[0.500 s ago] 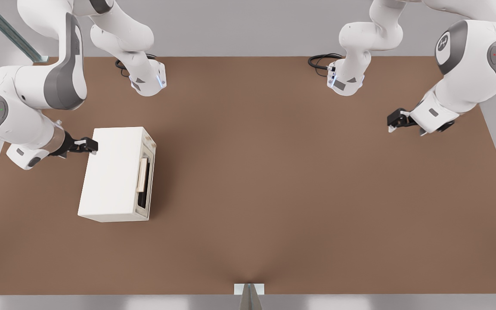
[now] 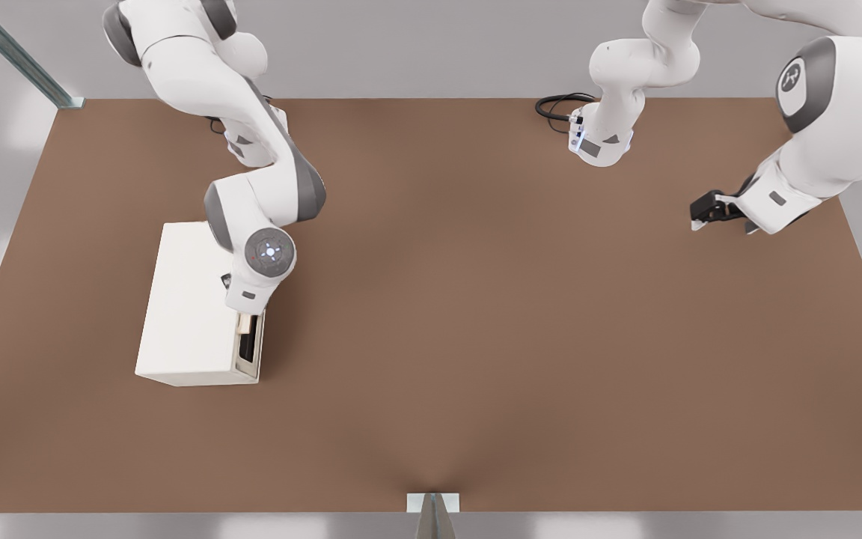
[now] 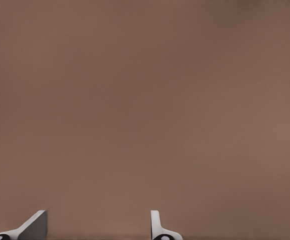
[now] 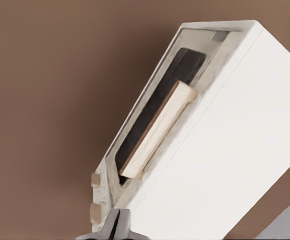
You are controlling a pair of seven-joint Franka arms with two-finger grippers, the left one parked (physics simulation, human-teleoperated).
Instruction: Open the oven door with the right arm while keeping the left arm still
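Observation:
The cream-white oven (image 2: pixel 188 307) lies on the brown table (image 2: pixel 476 337) at the front view's left. Its door (image 2: pixel 253 352) faces the front view's right and is closed against the body. The right arm (image 2: pixel 266 195) reaches over the oven, and its wrist (image 2: pixel 250 296) hangs above the door's top edge, covering part of the beige bar handle (image 2: pixel 245 323). In the right wrist view the door (image 4: pixel 135 131), its dark window (image 4: pixel 187 67) and the handle (image 4: pixel 159 131) lie just beyond my gripper (image 4: pixel 117 227). The gripper is shut, holds nothing and is short of the handle.
Two beige knobs (image 4: pixel 96 197) sit on the door frame near the gripper. The other arm (image 2: pixel 812 150) hovers over the table at the front view's right. Both arm bases (image 2: pixel 599 146) and black cables (image 2: pixel 558 105) are at the far edge.
The right arm has swung from the oven's back side, at the front view's left, up and over the oven to above the door and handle. The oven has not moved.

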